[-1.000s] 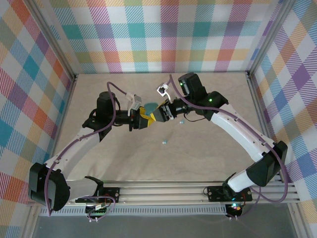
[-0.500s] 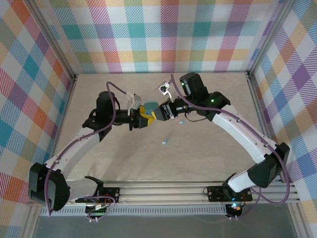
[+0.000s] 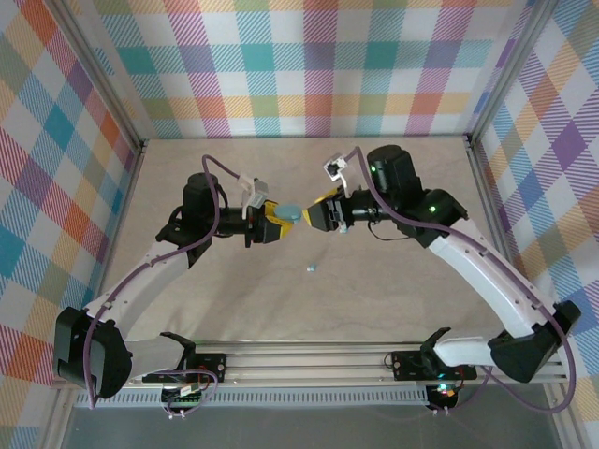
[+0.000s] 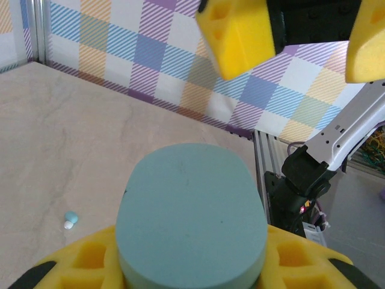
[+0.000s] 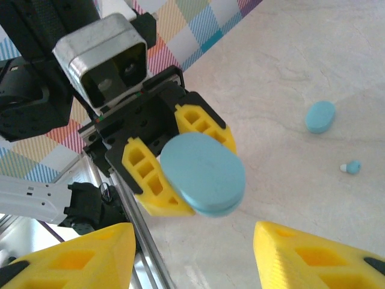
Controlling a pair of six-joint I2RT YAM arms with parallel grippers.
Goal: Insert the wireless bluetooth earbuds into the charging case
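Top external view has the two arms reaching in toward each other over the middle of the bench (image 3: 225, 299); the left tool (image 3: 279, 224) is pinching a teal oval charging case (image 3: 291, 213) by its edges; the right tool (image 3: 315, 216) faces it from just beside, spread apart and not touching it, with a small gap between them; a tiny pale teal earbud (image 3: 311, 268) lies loose on the bench nearer the arm bases, well apart from both tools. Left wrist view looks across the broad smooth face of the case, which looks shut and sits seated between the left tool's yellow fingers (image 4: 84, 265) at the bottom of the picture; the right tool's two yellow fingertips hang above it, wide apart with nothing between them; down to the left an earbud (image 4: 70, 220) with a whitish tip rests on the bench. Right wrist view has that tool's own yellow fingers (image 5: 66, 256) standing open at the bottom corners; beyond them the left tool is clamped on either side of the case, which is held clear of the bench; off to the right a second teal oval case (image 5: 319, 116) lies flat on the surface; near it, but apart, sits an earbud (image 5: 349, 167) with a pale tip.
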